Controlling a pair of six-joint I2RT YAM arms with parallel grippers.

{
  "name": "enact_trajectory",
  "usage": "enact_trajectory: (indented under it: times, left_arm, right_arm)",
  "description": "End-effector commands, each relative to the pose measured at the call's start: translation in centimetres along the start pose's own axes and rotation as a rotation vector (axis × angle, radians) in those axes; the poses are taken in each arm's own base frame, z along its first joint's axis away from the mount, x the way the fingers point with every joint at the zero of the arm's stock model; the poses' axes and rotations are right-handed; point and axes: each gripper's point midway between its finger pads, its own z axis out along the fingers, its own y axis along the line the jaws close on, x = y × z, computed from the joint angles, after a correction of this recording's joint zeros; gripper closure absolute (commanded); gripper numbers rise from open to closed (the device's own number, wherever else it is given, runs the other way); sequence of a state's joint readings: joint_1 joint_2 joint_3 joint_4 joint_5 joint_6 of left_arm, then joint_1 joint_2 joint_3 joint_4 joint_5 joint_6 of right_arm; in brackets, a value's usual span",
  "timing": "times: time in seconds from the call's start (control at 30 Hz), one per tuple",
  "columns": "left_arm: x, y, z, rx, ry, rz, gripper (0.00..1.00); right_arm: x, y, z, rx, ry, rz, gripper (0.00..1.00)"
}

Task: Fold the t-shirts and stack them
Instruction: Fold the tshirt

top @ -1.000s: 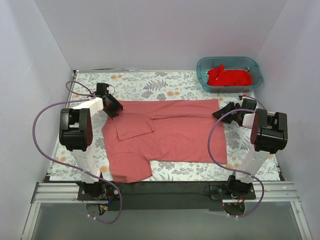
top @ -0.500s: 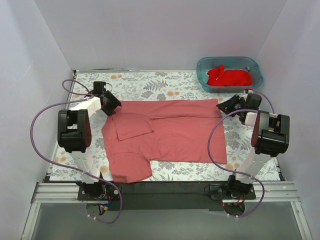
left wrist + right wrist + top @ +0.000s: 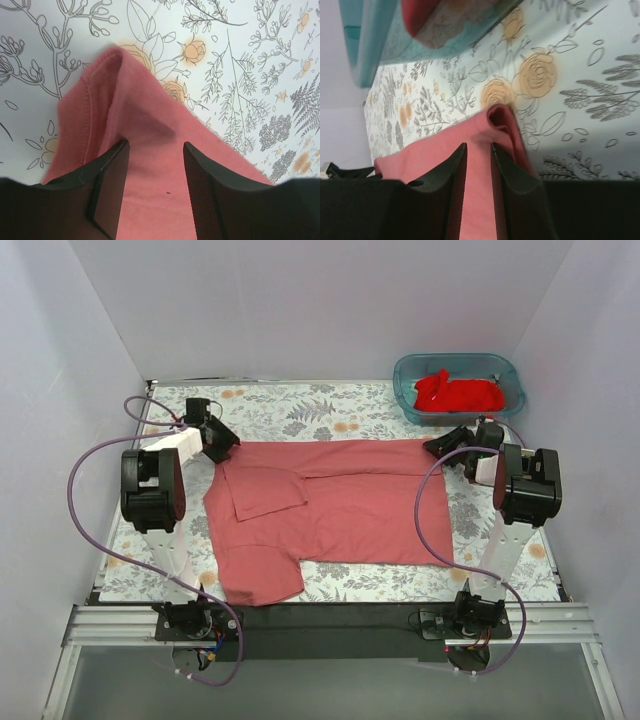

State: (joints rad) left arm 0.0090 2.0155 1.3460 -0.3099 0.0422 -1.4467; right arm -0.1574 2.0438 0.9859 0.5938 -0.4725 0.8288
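A flower-printed surface (image 3: 300,405) fills the floor of a white-walled booth. Along the bottom of the overhead view runs a black rail (image 3: 320,618) that carries both arm bases, with purple cables (image 3: 85,470) looping up from it.

Just beyond the rail lies the dusty salmon-red t-shirt (image 3: 340,505), spread sideways over the middle of the surface. One sleeve sticks out flat at the lower left. The other sleeve is folded in onto the body, and a strip along the far edge looks turned over onto it as well.

The left pincer (image 3: 222,440) sits at the shirt's far left corner. Its wrist camera shows the left pincer (image 3: 155,146) with its jaws standing well apart. Salmon cloth (image 3: 145,115) lies under the gap, and the corner is rucked into a ridge beyond the tips.

The right pincer (image 3: 440,445) is at the far right corner. Seen from its own wrist, the right pincer (image 3: 478,146) is parted only by a narrow slit with the shirt (image 3: 435,150) showing through. The corner curls up just past the fingertips, and I cannot tell whether the jaws touch the cloth.

Farthest back, at the upper right, stands a teal plastic tub (image 3: 400,380) holding the brighter red t-shirt (image 3: 460,395), crumpled. The right wrist view catches the tub's wall (image 3: 362,45) at its upper left.
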Motion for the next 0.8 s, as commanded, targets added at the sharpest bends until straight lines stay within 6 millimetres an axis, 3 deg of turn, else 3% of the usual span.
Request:
enact_trajectory:
  times: [0.0,0.17,0.37,0.53,0.63,0.77]
  left_arm:
    - [0.3,2.5,1.1,-0.073,0.041,-0.026,0.53]
    - [0.6,3.3,1.9,-0.112,0.071,-0.017,0.54]
    - [0.8,2.7,2.8,-0.088,0.114,-0.026,0.55]
    - [0.5,1.4,3.6,-0.049,0.124,-0.023,0.52]
    - [-1.0,0.1,3.4,-0.02,0.085,-0.015,0.5]
    - [-3.6,-3.0,1.3,0.061,0.019,0.006,0.43]
  right_arm:
    - [-2.6,-0.6,0.4,0.036,-0.11,-0.015,0.68]
    - [-2.8,-4.0,0.4,0.135,-0.138,0.049,0.68]
    - [-4.5,-5.4,0.4,0.167,-0.153,0.033,0.68]
    - [-5.8,-4.3,1.3,0.126,-0.126,-0.022,0.68]
    - [-6.1,-3.1,1.2,0.094,-0.113,-0.056,0.68]
    - [-6.1,-1.3,-0.1,0.074,-0.09,-0.115,0.66]
